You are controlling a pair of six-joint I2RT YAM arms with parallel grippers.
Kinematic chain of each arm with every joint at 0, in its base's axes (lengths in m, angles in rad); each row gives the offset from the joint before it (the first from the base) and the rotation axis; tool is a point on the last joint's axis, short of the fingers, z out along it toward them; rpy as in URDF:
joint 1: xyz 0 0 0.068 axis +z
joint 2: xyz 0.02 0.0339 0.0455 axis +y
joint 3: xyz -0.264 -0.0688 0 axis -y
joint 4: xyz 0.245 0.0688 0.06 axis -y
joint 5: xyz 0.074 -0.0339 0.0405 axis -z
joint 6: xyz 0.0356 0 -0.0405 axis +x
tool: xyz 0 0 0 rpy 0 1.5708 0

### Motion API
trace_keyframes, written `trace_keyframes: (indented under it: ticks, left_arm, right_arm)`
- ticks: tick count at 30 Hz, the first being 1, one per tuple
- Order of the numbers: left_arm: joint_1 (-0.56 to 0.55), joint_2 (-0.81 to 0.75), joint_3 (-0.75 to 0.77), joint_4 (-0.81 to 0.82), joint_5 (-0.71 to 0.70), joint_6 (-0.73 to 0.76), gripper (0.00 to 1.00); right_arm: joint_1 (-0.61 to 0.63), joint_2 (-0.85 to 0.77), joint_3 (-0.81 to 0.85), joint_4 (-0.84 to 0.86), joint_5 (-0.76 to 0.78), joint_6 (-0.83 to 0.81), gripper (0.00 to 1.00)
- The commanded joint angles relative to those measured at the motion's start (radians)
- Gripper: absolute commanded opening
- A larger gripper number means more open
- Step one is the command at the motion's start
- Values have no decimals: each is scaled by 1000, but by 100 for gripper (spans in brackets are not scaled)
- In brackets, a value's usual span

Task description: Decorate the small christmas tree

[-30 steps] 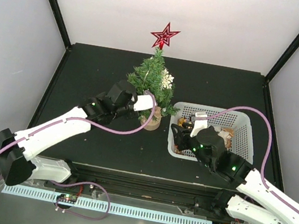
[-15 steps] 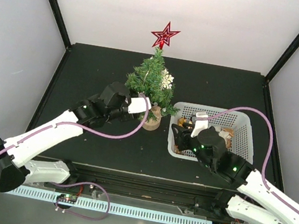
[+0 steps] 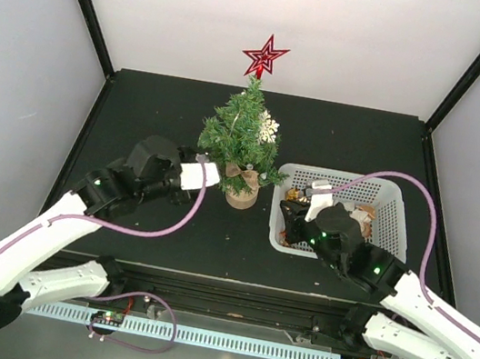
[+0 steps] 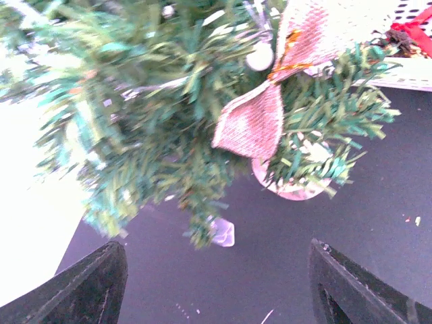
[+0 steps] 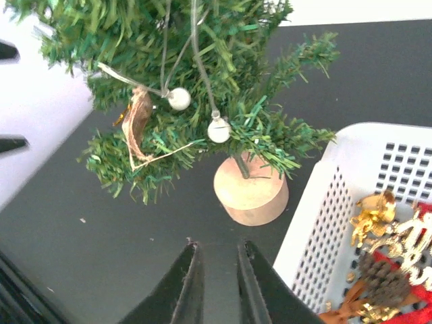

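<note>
The small christmas tree (image 3: 240, 134) stands on its round wooden base (image 3: 241, 196), with a red star (image 3: 263, 57) on top, a white snowflake (image 3: 269, 128) and a burlap bow (image 3: 242, 175) low on its front. In the left wrist view the bow (image 4: 260, 118) hangs in the branches. My left gripper (image 3: 215, 174) is open and empty, just left of the tree; its fingertips (image 4: 94, 283) stand wide apart. My right gripper (image 3: 289, 214) is nearly shut with nothing between its jaws, over the basket's left edge, pointing at the base (image 5: 251, 189).
A white perforated basket (image 3: 390, 205) right of the tree holds several ornaments (image 5: 385, 263) in gold, red and brown. Two pearl balls (image 5: 179, 99) hang on strings in the tree. A small clear bit (image 4: 223, 233) lies on the black table under the branches.
My left gripper has drawn back to the left, away from the tree, and the burlap bow stays hanging on the low branches. The right arm has barely moved.
</note>
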Motion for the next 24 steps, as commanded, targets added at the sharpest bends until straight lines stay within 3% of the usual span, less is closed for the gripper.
trace_keyframes:
  ticks: [1,4,7,12,18,24]
  left_arm:
    - [56,-78,-7,-57,38,-16,73]
    - [112,-130,-30,-79,89,-41,75]
    - [230,-183,-41,-118,232,-64,81]
    - [557,-185,-32,-223,564,-50,83]
    - [813,-80,-23,-306,862,-57,84]
    - [878,-15,-87,-248,1018,-122,83]
  right_arm:
    - [-6,62,59,-24,-19,-15,8]
    - [-8,80,80,-47,69,-5,4]
    - [-61,114,111,-94,68,17,9]
    - [-250,228,126,-153,-72,56,23]
    - [-519,435,134,-134,-310,58,43]
    - [-589,641,233,-140,-427,44,47]
